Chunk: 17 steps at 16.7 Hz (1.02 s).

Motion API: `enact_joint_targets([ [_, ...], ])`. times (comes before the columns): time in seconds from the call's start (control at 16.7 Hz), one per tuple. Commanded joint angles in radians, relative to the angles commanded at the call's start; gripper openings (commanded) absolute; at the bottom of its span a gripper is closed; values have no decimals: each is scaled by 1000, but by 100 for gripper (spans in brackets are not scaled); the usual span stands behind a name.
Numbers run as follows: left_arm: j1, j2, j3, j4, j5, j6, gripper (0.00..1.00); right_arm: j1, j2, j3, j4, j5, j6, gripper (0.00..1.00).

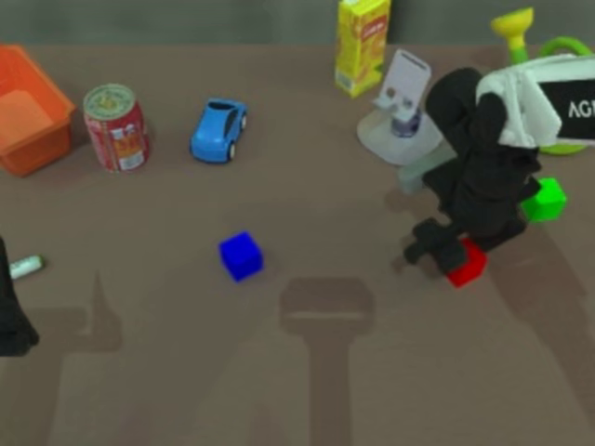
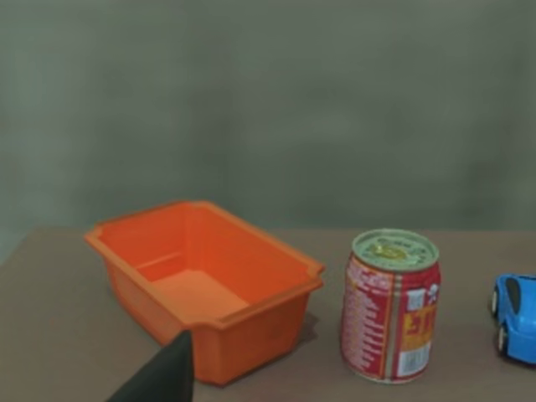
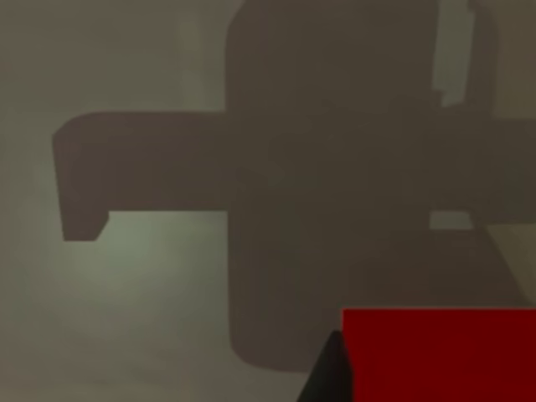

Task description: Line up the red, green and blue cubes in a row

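1. Right gripper (image 1: 446,253) sits low at the red cube (image 1: 467,263), which is touching it; whether its fingers grip the cube cannot be told.
2. Green cube (image 1: 546,199) lies just behind that gripper's arm.
3. Blue cube (image 1: 241,255) lies well apart, toward the left.
4. Left gripper (image 1: 11,321) is parked at the left edge.

brown table (image 1: 307,390), blue cube (image 1: 241,255), soda can (image 1: 116,127), toy car (image 1: 219,129)
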Motion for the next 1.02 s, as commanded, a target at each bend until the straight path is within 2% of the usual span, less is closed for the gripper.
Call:
enact_joint_targets([
  [0.24, 0, 0, 0, 0, 0, 0, 100, 3, -56, 41, -57, -7, 2, 0],
  [0.6, 0, 0, 0, 0, 0, 0, 100, 7, -133, 147, -245, -7, 2, 0],
  [1.02, 0, 0, 0, 0, 0, 0, 100, 25, -112, 187, -271, -6, 39, 0],
])
